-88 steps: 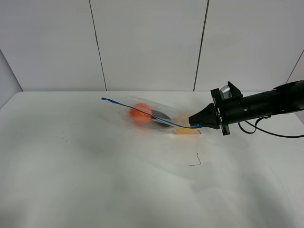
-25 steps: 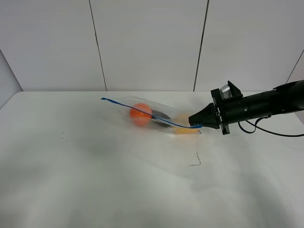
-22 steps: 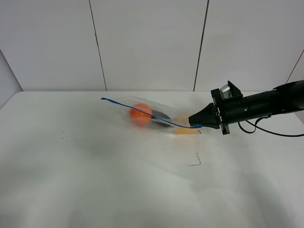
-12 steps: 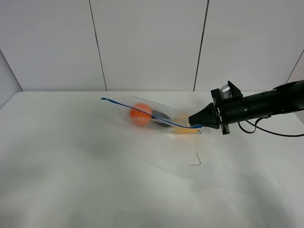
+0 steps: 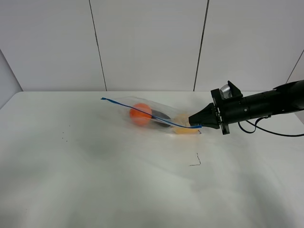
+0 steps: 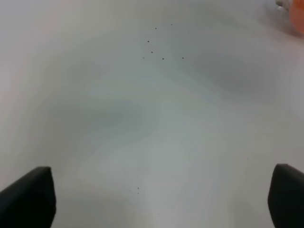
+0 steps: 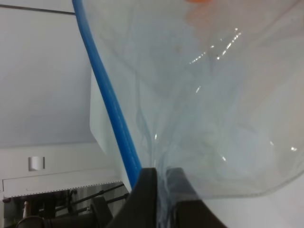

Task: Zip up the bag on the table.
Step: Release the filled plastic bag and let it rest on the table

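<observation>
The bag (image 5: 154,115) is clear crinkly plastic and lies on the white table (image 5: 118,180), with an orange ball, a dark item and a yellowish item showing through. Its blue zipper strip (image 5: 142,112) runs from the far left corner to the right end. My right gripper (image 5: 195,123) is shut on the bag's right end at the zipper strip; the right wrist view shows the fingertips (image 7: 147,190) pinching the plastic next to the blue strip (image 7: 111,107). My left gripper (image 6: 156,199) is open over bare table, away from the bag.
A small thin dark mark (image 5: 196,160) lies on the table in front of the right gripper. Tiny dark specks (image 5: 64,138) dot the left side. A black cable (image 5: 266,133) trails from the right arm. A grey panelled wall stands behind.
</observation>
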You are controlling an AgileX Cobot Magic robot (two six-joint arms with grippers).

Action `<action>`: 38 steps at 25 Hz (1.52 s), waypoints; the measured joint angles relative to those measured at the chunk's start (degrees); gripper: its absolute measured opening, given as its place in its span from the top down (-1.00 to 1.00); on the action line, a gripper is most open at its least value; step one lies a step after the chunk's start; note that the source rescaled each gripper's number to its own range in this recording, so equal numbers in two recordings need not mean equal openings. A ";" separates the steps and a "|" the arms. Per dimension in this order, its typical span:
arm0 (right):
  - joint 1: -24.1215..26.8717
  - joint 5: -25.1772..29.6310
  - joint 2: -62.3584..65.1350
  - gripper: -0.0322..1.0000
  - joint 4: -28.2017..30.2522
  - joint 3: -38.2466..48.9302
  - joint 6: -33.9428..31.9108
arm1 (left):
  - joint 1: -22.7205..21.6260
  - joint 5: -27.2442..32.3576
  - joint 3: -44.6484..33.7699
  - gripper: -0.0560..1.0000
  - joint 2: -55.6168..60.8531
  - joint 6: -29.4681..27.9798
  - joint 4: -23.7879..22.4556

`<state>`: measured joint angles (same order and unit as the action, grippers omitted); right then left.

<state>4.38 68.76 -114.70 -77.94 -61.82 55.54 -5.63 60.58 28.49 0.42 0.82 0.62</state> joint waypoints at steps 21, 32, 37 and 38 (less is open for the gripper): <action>0.00 0.59 0.00 -0.72 -0.18 0.00 0.00 | 0.00 0.00 0.00 -1.00 0.00 0.00 0.00; 0.00 0.59 0.00 -1.00 -0.22 0.00 -4.13 | 0.00 0.00 0.00 -1.00 0.00 0.00 0.00; 0.00 0.59 0.00 -1.00 -0.16 0.00 -5.89 | 0.00 0.00 0.00 -1.00 0.00 0.00 0.00; 0.00 0.59 0.00 -1.00 -0.02 0.00 -6.02 | 0.00 0.00 0.00 -1.00 0.00 0.00 0.00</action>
<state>4.38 69.35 -114.70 -77.97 -61.82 49.52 -5.63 60.58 28.49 0.42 0.82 0.62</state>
